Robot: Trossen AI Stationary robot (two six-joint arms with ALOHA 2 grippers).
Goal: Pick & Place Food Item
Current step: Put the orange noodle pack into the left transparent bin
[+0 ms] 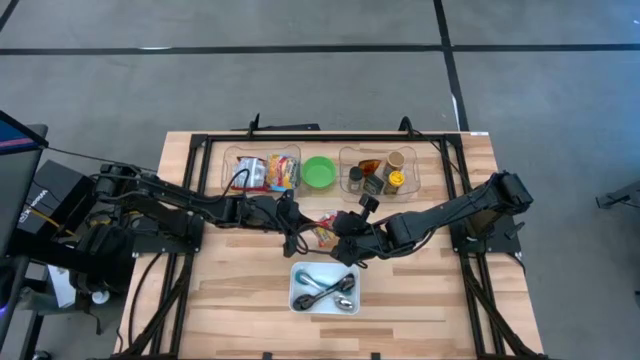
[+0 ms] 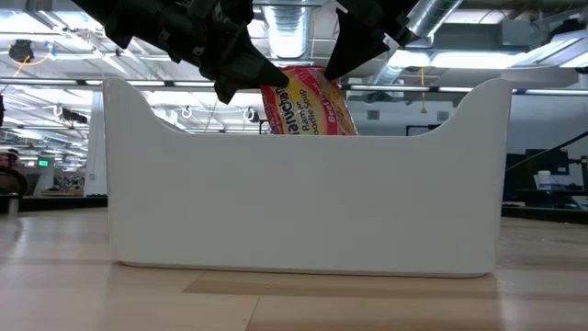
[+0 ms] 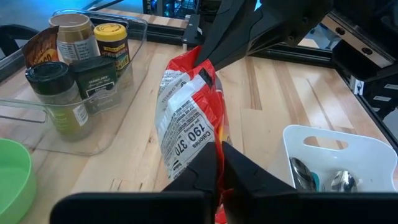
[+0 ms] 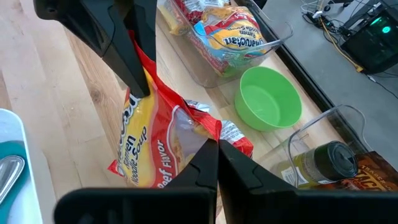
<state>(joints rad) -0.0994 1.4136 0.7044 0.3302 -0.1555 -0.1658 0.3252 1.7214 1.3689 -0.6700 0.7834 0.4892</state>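
Observation:
A red and yellow ramen packet hangs between my two grippers over the middle of the table, behind the white bin in the low view. My left gripper is shut on one end of it, coming from the table's left. My right gripper is shut on the opposite end, coming from the right. In the high view the left gripper and right gripper stand close together. The low view shows the packet above the bin's rim, its lower part hidden by the bin. My left gripper pinches the packet's end seam between its two fingers, slanting down from the table's left. The packet stands on edge, its printed back showing, held up between the two grippers. My right gripper pinches the packet's red crimped end between its two fingers, slanting down from the table's right. The packet stretches away from the fingers toward the left gripper's fingers and is off the table there.
A white bin with spoons sits near the front edge. At the back stand a clear bin of more ramen packets, a green bowl and a clear bin of spice jars. A black frame borders the table.

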